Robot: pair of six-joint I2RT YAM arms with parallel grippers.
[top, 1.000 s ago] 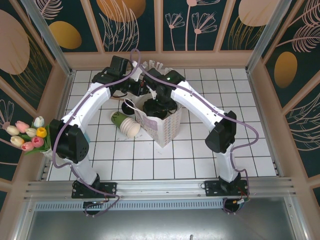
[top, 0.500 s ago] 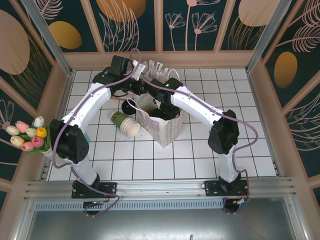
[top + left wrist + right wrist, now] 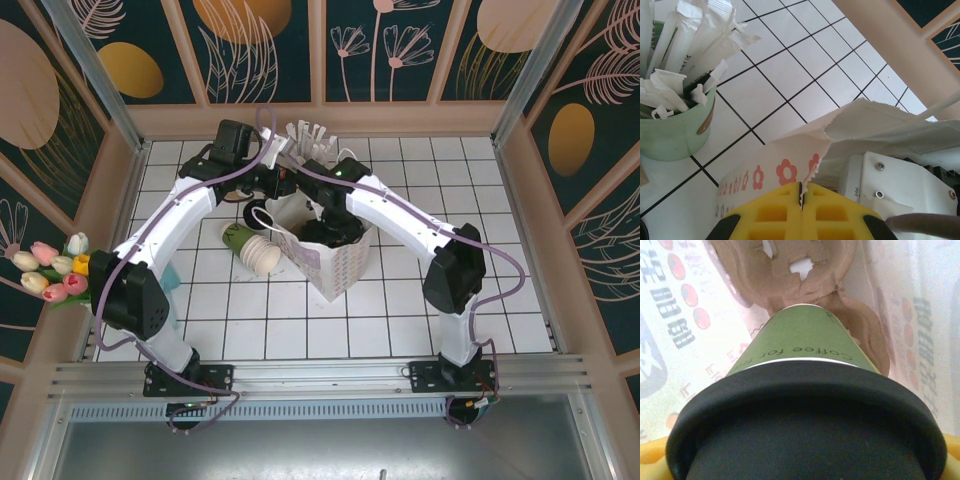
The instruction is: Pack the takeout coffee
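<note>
Inside the flowered paper bag (image 3: 335, 268), the right hand (image 3: 800, 467) grips the takeout coffee (image 3: 805, 335) near its black lid, jaws spread wide round it, seemingly to seat the cup in the brown pulp carrier (image 3: 790, 265) below, while the left hand (image 3: 801, 192) pinches the bag's rim tight, likely to hold its mouth open. Bag and straw holder (image 3: 675, 132) stand on a white tiled table (image 3: 500, 290) walled by dark, leaf-painted panels (image 3: 390, 50).

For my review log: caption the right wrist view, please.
Right claw holds the black-lidded takeout coffee at a pulp carrier inside the paper bag.
</note>
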